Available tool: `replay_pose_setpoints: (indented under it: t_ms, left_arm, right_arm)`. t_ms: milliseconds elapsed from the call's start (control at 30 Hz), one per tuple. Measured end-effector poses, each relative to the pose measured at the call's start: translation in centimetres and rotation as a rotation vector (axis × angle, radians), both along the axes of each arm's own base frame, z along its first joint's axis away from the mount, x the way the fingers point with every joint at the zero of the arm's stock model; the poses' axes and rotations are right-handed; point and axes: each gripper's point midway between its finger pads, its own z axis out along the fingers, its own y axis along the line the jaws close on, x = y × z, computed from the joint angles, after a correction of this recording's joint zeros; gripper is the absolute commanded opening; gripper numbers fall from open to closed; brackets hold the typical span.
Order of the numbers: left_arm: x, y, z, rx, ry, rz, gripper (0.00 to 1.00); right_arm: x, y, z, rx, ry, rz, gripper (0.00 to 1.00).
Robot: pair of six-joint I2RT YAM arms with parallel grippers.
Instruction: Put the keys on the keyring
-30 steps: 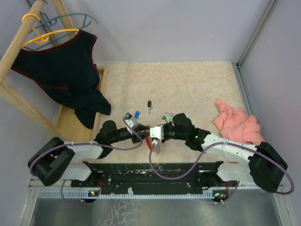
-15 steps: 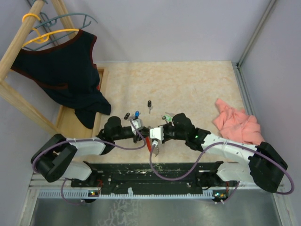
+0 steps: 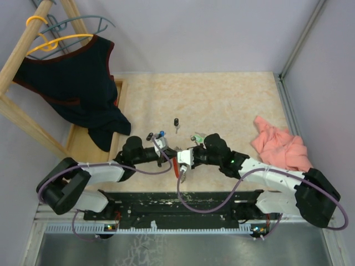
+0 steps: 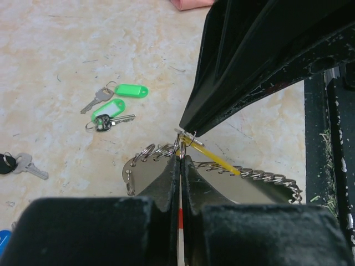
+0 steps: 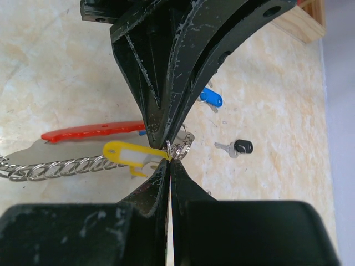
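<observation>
Two grippers meet tip to tip low over the table. Your left gripper is pinched tight on the chain of the keyring, and your right gripper is clamped on the yellow key at its small ring. Red band and chain stretch off to one side. Green keys, a blue key and a black key lie loose nearby.

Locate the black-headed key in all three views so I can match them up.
Top external: black-headed key just above centre.
Left wrist: at the left edge, mid-height.
Right wrist: right of centre.
Shared landmark: the blue key, its near neighbour in all views.
</observation>
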Motion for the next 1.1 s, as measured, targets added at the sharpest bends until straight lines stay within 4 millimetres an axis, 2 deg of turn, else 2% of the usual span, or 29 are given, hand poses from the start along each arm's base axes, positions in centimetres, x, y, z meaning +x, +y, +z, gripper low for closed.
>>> replay_pose_setpoints:
  t_ms: [500, 900, 1100]
  left_arm:
    - [-0.1, 0.9, 2.2, -0.109, 0.031, 0.069, 0.01]
    - [0.2, 1.5, 1.8, -0.123, 0.07, 0.12, 0.01]
    - [-0.1, 1.9, 2.1, -0.189, 0.09, 0.15, 0.01]
  right_arm:
    - [0.0, 0.2, 0.3, 0.06, 0.009, -0.028, 0.0]
    - [0.2, 0.7, -1.0, 0.035, 0.019, -0.017, 0.0]
    - [0.4, 1.2, -0.5, 0.045, 0.003, -0.011, 0.0]
